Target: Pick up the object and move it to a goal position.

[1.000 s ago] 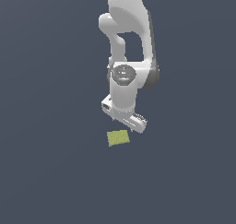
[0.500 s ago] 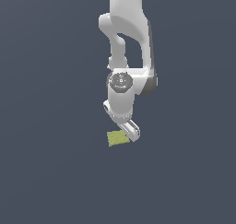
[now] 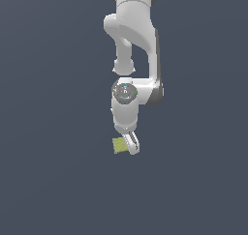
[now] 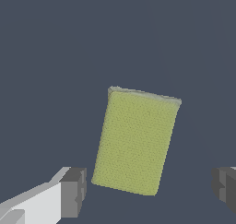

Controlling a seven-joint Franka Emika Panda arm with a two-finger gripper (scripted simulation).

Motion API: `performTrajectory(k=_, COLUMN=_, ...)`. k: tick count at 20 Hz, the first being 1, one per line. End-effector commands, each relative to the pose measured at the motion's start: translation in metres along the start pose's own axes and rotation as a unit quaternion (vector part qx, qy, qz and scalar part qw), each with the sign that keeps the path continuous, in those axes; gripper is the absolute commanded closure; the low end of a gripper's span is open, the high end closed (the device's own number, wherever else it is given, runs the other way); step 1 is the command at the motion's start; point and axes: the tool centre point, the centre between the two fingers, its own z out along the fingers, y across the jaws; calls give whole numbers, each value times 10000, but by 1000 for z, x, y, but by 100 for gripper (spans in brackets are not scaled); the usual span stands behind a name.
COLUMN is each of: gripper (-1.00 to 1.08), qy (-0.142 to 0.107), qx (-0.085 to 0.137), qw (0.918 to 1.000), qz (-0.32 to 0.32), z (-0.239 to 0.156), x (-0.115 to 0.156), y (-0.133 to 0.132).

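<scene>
The object is a small flat yellow-green block (image 3: 118,145) lying on the dark grey floor. In the exterior view my gripper (image 3: 130,144) hangs right over it and hides its right part. In the wrist view the block (image 4: 136,141) fills the middle, lying flat and slightly turned. My gripper (image 4: 150,187) is open: one finger (image 4: 73,192) and the other finger (image 4: 225,186) stand wide apart on either side of the block's near end. Neither pad touches it. The fingers hold nothing.
The floor (image 3: 58,171) is a plain dark grey surface all around. The white arm (image 3: 133,45) rises above the block towards the top of the exterior view. No goal marker shows in either view.
The wrist has turned and the gripper has come down and to the exterior view's left, from beside and above the block to right over it. The block has not moved.
</scene>
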Motion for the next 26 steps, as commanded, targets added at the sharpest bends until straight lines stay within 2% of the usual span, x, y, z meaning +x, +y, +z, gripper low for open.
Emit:
performTrajectory(k=1, gripper=-92, qy=18, qx=5, qw=9996, qz=286, z=4, x=2, y=-1)
performTrajectory(k=11, gripper=-92, qy=58, qx=16, qw=9961, qz=879, z=12, x=7, y=-2)
performTrajectory(k=18, gripper=-92, qy=59, qx=15, qw=9960, qz=891, z=16, x=7, y=-2)
performTrajectory(k=26, gripper=-92, qy=58, qx=16, qw=9958, qz=912, z=53, x=8, y=-1)
